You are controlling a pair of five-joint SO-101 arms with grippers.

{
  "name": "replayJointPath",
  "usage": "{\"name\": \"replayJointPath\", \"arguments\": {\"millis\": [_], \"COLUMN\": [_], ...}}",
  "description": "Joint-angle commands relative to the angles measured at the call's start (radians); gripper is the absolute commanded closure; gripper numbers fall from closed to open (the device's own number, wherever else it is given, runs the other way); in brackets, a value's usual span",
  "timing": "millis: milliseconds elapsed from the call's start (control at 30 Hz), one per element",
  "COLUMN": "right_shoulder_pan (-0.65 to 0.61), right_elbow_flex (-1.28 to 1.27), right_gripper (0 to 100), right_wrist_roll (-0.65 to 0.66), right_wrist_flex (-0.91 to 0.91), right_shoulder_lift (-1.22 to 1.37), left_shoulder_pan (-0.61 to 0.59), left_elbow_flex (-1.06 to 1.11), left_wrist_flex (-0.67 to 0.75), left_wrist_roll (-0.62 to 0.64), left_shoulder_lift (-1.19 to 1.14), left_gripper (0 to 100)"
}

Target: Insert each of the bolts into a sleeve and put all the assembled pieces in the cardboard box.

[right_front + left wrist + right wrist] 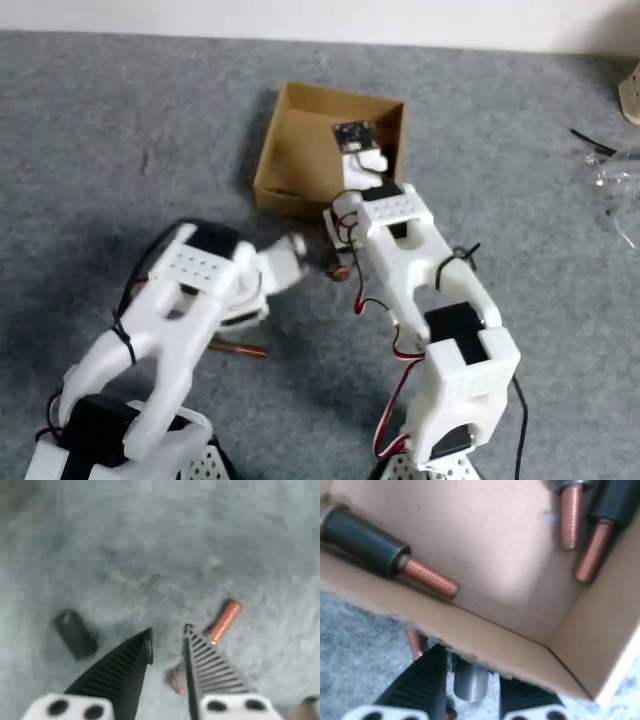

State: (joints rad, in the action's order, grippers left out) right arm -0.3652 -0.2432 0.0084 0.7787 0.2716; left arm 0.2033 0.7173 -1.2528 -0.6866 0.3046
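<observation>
The cardboard box (300, 150) stands at the back middle of the table. Inside it lie three black sleeves with copper bolts through them (370, 542) (570, 515) (600, 535). Just outside the box's near wall (485, 640), my right gripper (470, 685) is shut on a grey-ended sleeve (469, 680). A copper thread (415, 642) shows beside it under the wall. My left gripper (167, 640) hangs open over the carpet, between a black sleeve (75, 633) and a copper bolt (224, 621). A bit of copper (175, 681) shows beneath its fingers.
Another loose bolt (240, 349) lies on the grey carpet by the left arm (190, 290). The right arm (410, 240) stretches to the box's near side, close to the left arm's wrist. Clear plastic and a black stick (600, 150) lie far right.
</observation>
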Motion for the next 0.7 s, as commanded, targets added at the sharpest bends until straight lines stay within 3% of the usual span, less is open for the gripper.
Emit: {"name": "replayJointPath", "arguments": {"millis": [0,167,367,467,667], "right_shoulder_pan": [0.019,0.019,0.019,0.019,0.019], "right_elbow_flex": [0.012,0.012,0.012,0.012,0.012], "right_gripper": [99.5,99.5,99.5,99.5,99.5], "right_wrist_roll": [-0.002,-0.002,-0.002,-0.002,-0.002], "right_wrist_flex": [-0.053,-0.053,-0.053,-0.054,-0.054], "right_shoulder_lift": [-0.076,-0.076,-0.076,-0.074,-0.073], "left_shoulder_pan": [-0.081,-0.111,-0.134,-0.131,-0.094], "left_elbow_flex": [-0.13,-0.165,-0.056,-0.038,0.015], "left_wrist_flex": [-0.091,-0.152,-0.259,-0.265,-0.265], "left_wrist_roll": [0.416,1.011,1.513,1.616,1.628], "left_shoulder_lift": [0.041,0.042,0.041,0.038,0.031], "left_gripper": [86,86,84,78,64]}}
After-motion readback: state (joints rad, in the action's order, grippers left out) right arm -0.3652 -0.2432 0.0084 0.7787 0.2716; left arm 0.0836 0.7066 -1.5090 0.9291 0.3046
